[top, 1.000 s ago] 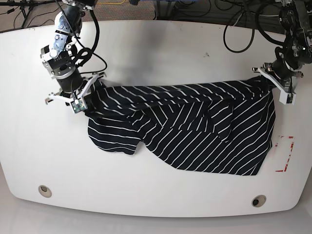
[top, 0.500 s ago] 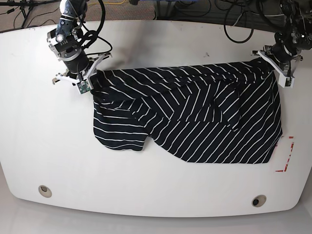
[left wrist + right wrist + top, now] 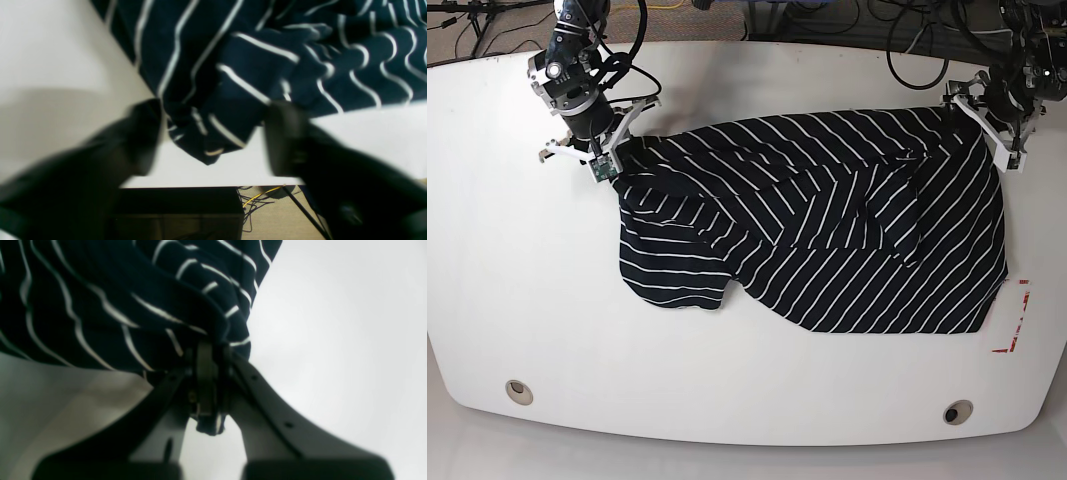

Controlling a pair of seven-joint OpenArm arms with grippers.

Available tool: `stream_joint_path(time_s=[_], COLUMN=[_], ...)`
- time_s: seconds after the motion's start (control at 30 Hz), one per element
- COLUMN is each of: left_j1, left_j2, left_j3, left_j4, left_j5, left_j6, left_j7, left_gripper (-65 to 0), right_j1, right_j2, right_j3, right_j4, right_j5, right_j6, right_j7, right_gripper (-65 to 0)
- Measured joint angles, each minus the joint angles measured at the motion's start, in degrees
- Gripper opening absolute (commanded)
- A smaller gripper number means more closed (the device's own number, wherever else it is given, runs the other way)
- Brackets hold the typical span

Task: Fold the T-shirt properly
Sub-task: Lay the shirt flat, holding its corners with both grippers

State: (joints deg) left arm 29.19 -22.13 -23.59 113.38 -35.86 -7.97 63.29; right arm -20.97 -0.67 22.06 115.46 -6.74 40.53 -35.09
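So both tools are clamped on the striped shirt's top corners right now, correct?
Not quite. Only the right tool is clamped on the T-shirt. The left tool stands open, the shirt corner lying loose between its fingers, as the left wrist view shows.

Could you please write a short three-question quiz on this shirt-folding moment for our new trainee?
1. True or false: the left gripper is clamped on the T-shirt.
2. Which gripper pinches a corner of the fabric? A) left B) right C) neither
3. Fill in: the shirt lies on a white ____.

Key:
1. False. In the left wrist view its jaws stand apart, with a shirt corner lying loose between them.
2. B. In the right wrist view the jaws are shut on bunched fabric.
3. Table.
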Motion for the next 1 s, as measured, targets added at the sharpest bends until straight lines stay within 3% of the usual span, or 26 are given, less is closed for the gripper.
stream_joint_path(time_s=[0.4, 0.73, 1.0], left_j1=[-0.3, -1.8, -8.7], left_j2=[1.7, 1.0, 0.2], left_j3=[-2.6, -9.4, -12.9], left_j4=[0.0, 0.1, 0.0], left_j5=[-1.0, -16.2, -18.8], left_j6=[0.0, 0.0, 0.0], left_j7=[0.4, 1.2, 3.7], left_gripper=[-14.6, -14.6, -14.4], right_j1=[-0.1, -2.0, -1.7], right_j2=[0.0, 0.0, -1.6], right_j3=[0.0, 0.0, 0.0], right_j4=[0.0, 0.0, 0.0], right_j5=[0.1, 0.0, 0.0], right_j6=[0.0, 0.0, 0.0], right_j7=[0.0, -0.2, 0.0], right_gripper=[-65.0, -65.0, -65.0])
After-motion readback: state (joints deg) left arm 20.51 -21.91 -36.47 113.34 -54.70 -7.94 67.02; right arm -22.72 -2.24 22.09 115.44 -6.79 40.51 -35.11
